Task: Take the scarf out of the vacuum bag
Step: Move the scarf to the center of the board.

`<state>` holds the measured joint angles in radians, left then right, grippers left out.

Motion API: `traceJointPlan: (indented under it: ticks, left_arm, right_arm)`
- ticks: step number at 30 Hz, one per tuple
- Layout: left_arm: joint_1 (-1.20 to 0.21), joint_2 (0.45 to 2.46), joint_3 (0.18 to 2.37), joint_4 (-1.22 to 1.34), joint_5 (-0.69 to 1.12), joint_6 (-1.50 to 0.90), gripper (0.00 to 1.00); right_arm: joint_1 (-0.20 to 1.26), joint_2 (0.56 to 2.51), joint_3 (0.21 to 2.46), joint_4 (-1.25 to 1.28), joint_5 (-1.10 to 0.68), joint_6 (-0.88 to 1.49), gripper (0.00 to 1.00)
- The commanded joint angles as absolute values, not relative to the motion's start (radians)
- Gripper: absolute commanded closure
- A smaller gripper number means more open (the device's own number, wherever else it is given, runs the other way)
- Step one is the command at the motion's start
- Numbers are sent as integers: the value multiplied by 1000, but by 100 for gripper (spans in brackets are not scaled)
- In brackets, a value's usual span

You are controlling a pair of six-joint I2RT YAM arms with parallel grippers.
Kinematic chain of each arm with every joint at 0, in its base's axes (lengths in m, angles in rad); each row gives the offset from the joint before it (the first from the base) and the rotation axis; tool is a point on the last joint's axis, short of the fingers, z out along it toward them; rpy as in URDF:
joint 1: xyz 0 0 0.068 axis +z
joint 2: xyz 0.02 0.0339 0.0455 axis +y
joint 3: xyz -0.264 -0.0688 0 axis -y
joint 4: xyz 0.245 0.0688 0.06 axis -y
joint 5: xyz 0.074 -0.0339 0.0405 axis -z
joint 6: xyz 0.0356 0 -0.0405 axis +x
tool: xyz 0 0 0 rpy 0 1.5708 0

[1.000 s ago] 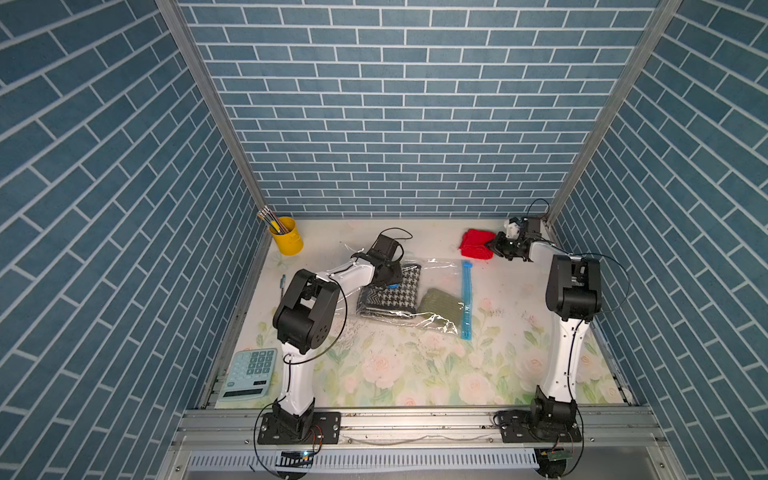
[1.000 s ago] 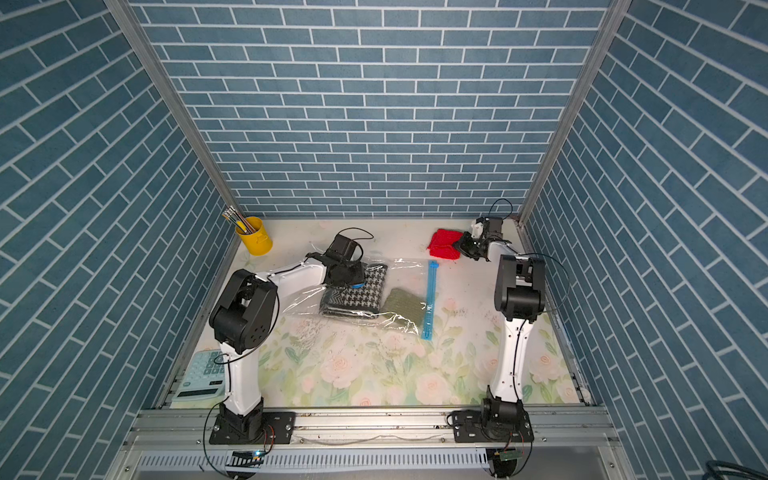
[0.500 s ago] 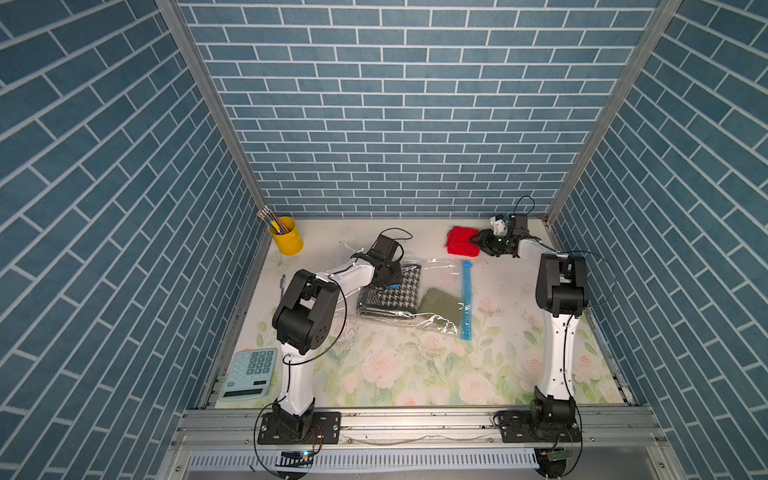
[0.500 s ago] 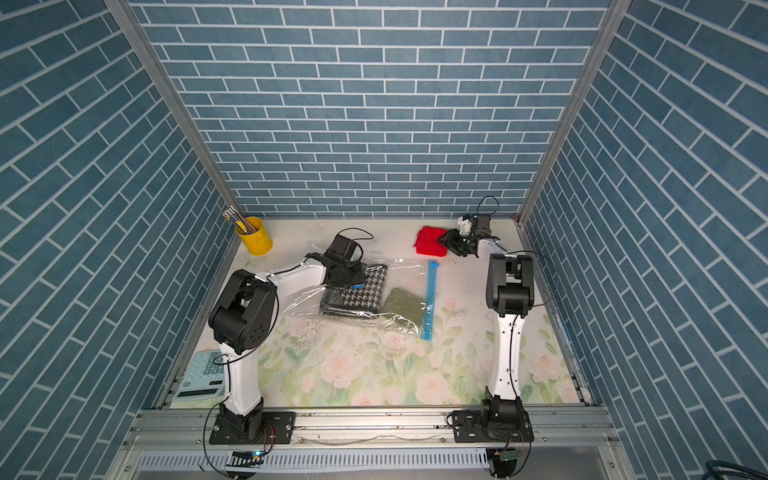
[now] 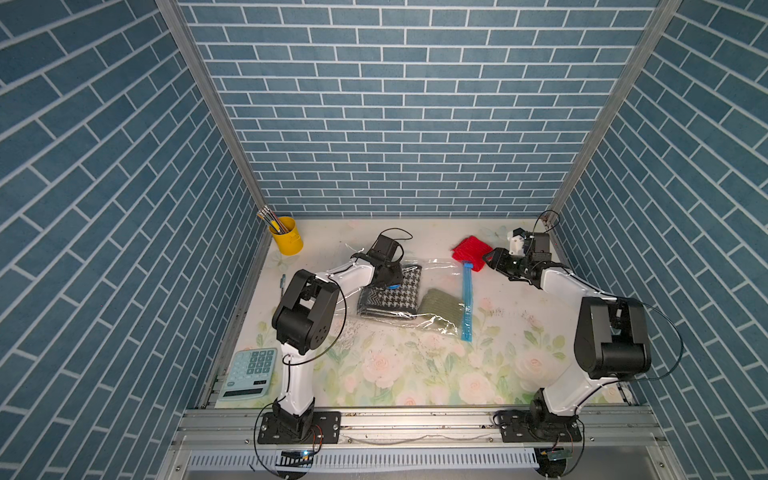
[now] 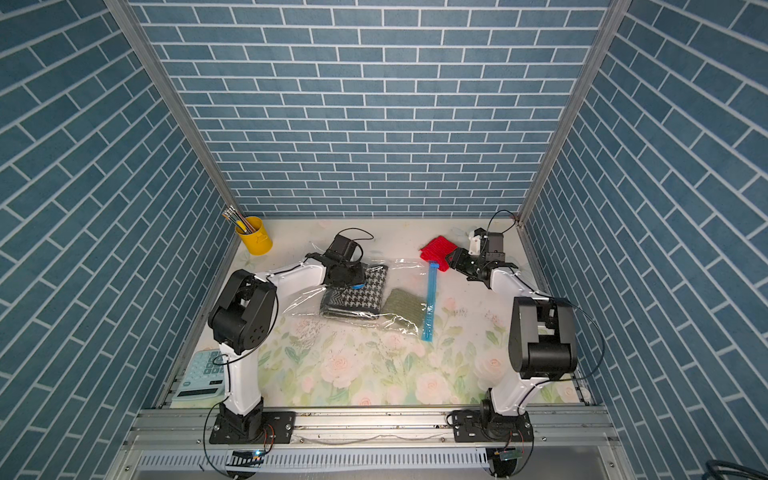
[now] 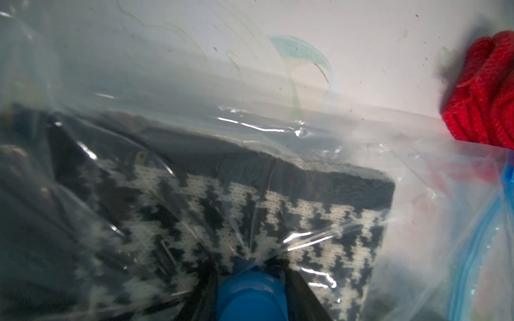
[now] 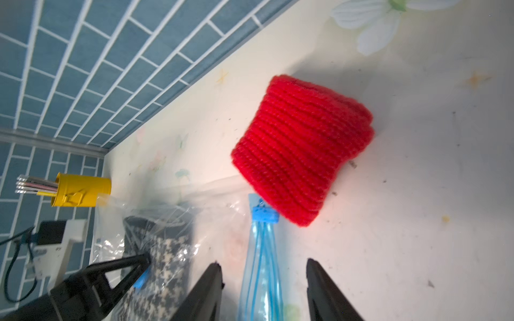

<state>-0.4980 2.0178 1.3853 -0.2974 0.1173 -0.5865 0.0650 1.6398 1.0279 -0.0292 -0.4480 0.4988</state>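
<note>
On the bench (image 5: 415, 374) the vacuum bag (image 5: 440, 272) lies flat, its zip strip (image 5: 467, 303) running near to far along the side toward the right arm. Just inside the strip's near half sits the olive-green knit (image 5: 440, 305). Beyond that, at the closed end, lies the scarf (image 5: 390, 297), still wholly under the plastic, its long axis about parallel to the strip.

The left hand (image 5: 392, 282) sits on top of the scarf's far corner, its jaws narrowed around the blue valve cap (image 7: 250, 294). It is the nearer hand, but it is on the wrong side of the film.

The right hand (image 8: 264, 264) hovers over the strip's far end with its jaws spread and empty, so the scarf lies across the bag from it, past the olive piece. I judge any pull must run from the mouth side. Whether the zip is open I cannot tell.

Farthest back, the red knit (image 5: 469, 252) rests beside the strip's end. A second ago the right hand was clamped on it; now it has let go and drawn back a little
</note>
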Motion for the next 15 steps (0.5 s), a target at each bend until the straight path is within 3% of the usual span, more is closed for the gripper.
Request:
traceJointPlan:
  ticks: [1, 8, 15]
  left_arm:
    - [-517, 2046, 1367, -394, 153, -580, 56]
    - [-516, 2042, 1382, -403, 151, -583, 56]
    - [-516, 2028, 1365, -396, 153, -596, 56]
  right_arm:
    - [63, 1623, 976, -25, -422, 476, 48]
    - [64, 1683, 1001, -25, -422, 476, 48]
    - [65, 1869, 1127, -25, -422, 476, 48]
